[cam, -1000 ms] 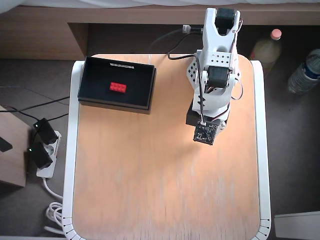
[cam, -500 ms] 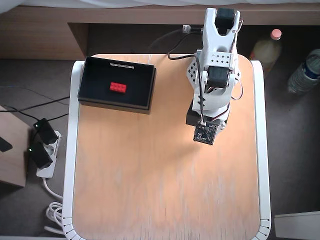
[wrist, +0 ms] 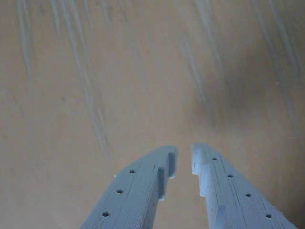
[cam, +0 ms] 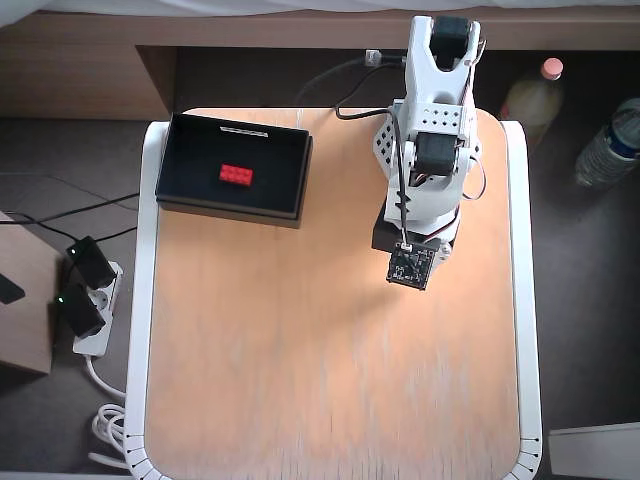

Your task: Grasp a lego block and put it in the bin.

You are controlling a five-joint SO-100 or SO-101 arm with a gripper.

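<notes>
Red against black, the lego block (cam: pixel 236 175) lies flat inside the bin (cam: pixel 180 190) at the upper left of the overhead view, apart from every wall. The white arm (cam: pixel 432 150) sits folded at upper right, well apart from the tray. In the wrist view, near the bottom edge, the gripper (wrist: pixel 184 164) shows its grey fingers (wrist: pixel 138 191) nearly together over bare wooden tabletop (wrist: pixel 95 71), grasping nothing. Judged by its look, the brick is light, rigid and smooth-sided, best pinched across its long flanks. Delivery appears complete.

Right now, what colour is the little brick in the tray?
Bright red lego block, clearest in the overhead view.
</notes>
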